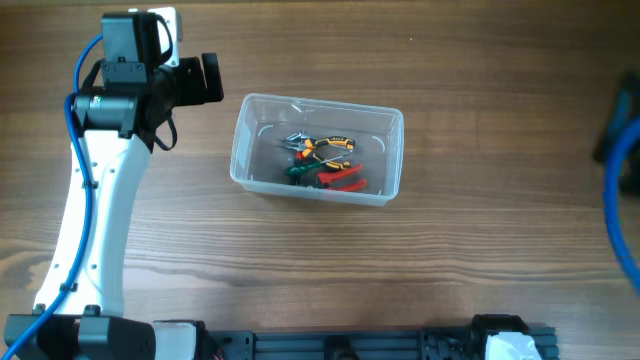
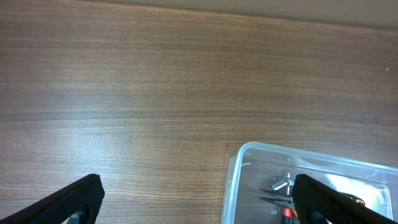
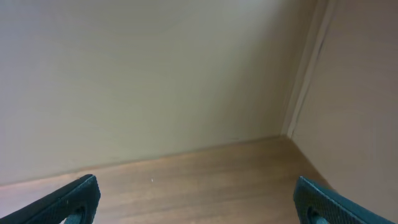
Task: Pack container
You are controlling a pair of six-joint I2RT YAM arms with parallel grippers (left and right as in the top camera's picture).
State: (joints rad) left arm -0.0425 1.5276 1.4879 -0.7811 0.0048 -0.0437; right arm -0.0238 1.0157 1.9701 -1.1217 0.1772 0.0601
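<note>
The clear container [image 1: 245,135] stands at the middle of the table. Several hand tools lie inside it: yellow-handled pliers [image 1: 330,146], red-handled pliers [image 1: 343,180] and a green-handled tool [image 1: 300,172]. My left gripper [image 1: 205,80] is open and empty, left of the container and above the table. In the left wrist view the container's corner [image 2: 233,177] shows at lower right between my open fingers [image 2: 198,205], with metal tool tips [image 2: 280,184] inside. My right gripper [image 3: 198,205] is open and empty, facing a wall and the table edge; only a part of its arm [image 1: 625,125] shows overhead.
Blue cables run along the left arm [image 1: 95,180] and at the right edge [image 1: 612,215]. A dark rail [image 1: 400,345] runs along the table's front edge. Bare wooden tabletop [image 1: 450,250] surrounds the container.
</note>
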